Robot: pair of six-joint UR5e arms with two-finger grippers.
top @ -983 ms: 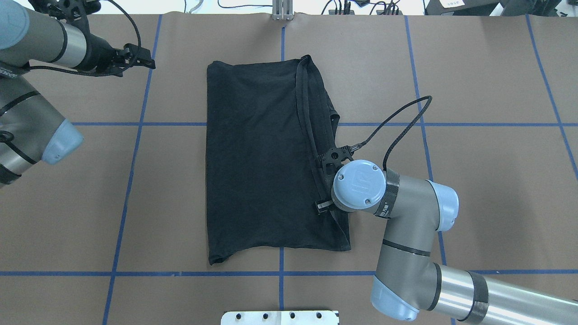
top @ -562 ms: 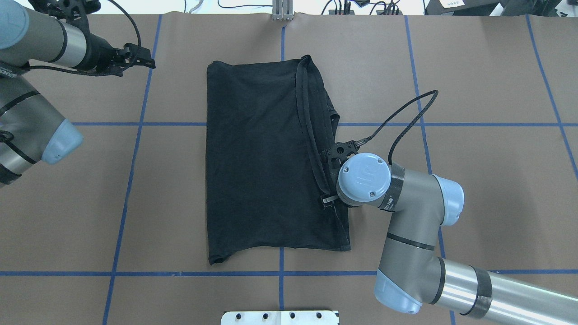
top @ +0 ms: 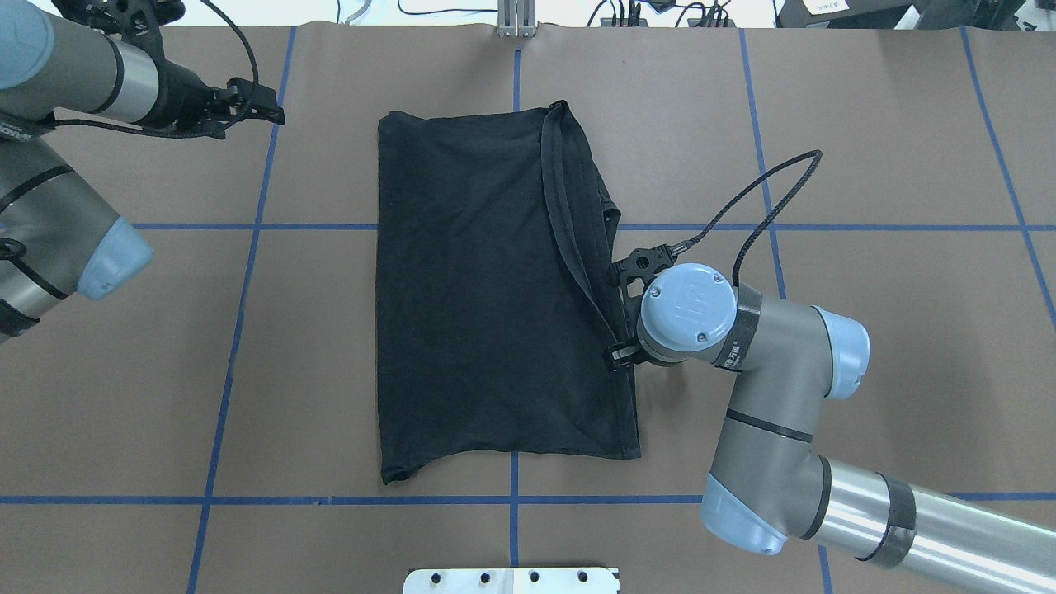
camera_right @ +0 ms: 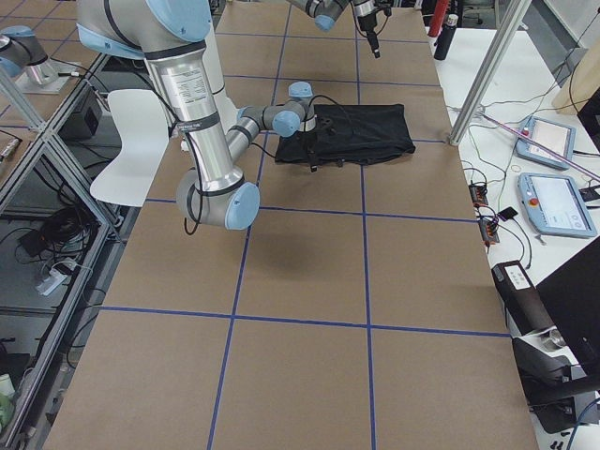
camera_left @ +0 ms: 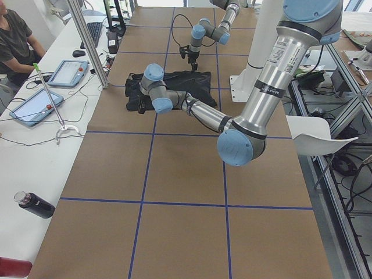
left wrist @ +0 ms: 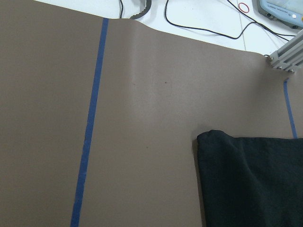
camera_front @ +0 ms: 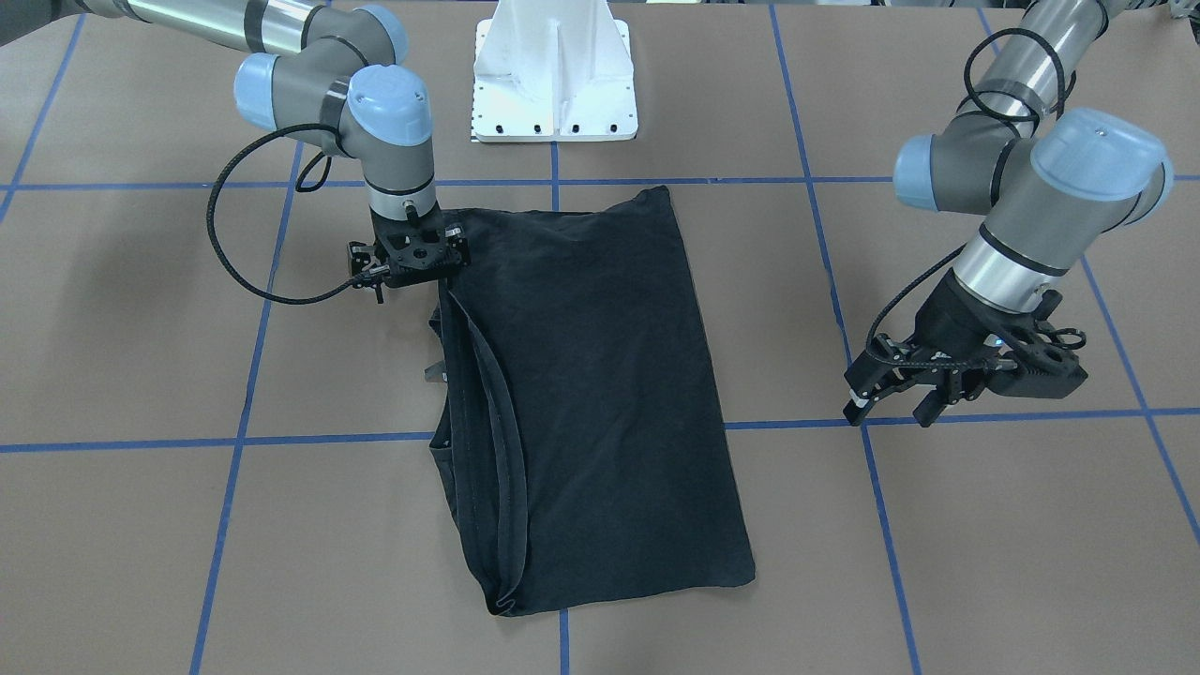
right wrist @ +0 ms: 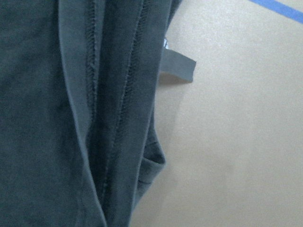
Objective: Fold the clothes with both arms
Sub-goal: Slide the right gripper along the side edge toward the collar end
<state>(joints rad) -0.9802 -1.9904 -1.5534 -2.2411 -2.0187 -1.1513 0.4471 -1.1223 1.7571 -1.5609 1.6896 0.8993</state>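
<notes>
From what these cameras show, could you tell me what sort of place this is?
Probably a robotics lab workcell: a paper-covered table gridded with blue tape, a left arm and a right arm flanking a black T-shirt, and tablets on a side bench.

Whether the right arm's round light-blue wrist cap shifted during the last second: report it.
Yes. The right arm's light-blue wrist cap has slid rightward in the overhead view, away from the black T-shirt toward the vertical blue tape line.

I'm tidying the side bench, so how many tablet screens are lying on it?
2. In the right-side view, the far tablet lies near the metal post, the near tablet just below it. Others may be out of frame.
</notes>
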